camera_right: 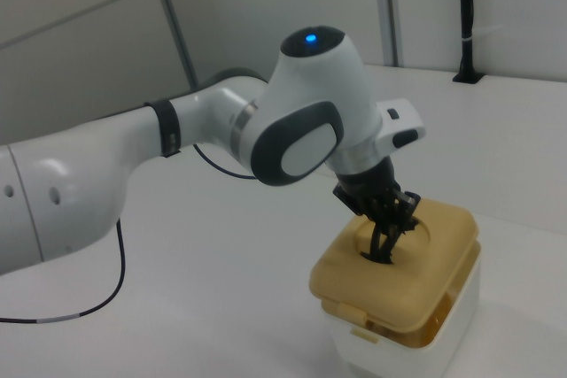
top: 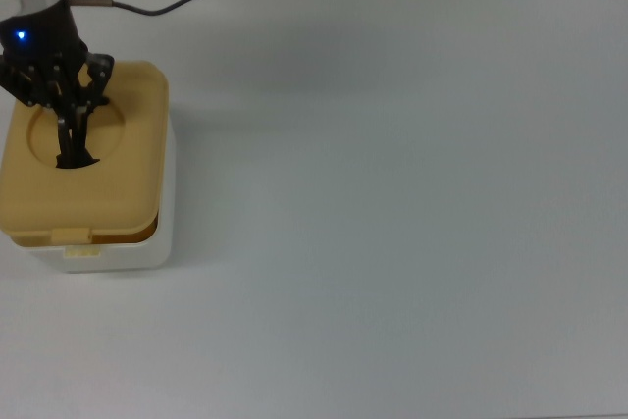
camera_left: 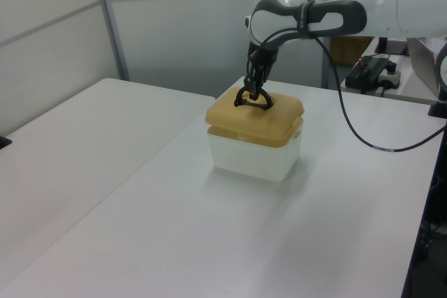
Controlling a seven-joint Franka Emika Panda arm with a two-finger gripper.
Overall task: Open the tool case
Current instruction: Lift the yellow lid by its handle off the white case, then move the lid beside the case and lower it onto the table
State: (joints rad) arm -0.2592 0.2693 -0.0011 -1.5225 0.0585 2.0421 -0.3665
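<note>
Gripping the black handle (camera_left: 253, 98) in the lid's round recess, your jaws (top: 71, 147) are closed on it. The tan-yellow lid (top: 108, 193) sits raised off the white translucent body (camera_left: 255, 157) of the tool case (camera_right: 403, 307), a gap showing beneath it in the right view. The case stands on the white tabletop (top: 392, 193), at the top view's left edge.

The tool case (top: 88, 203) (left side) leaves the top view.
</note>
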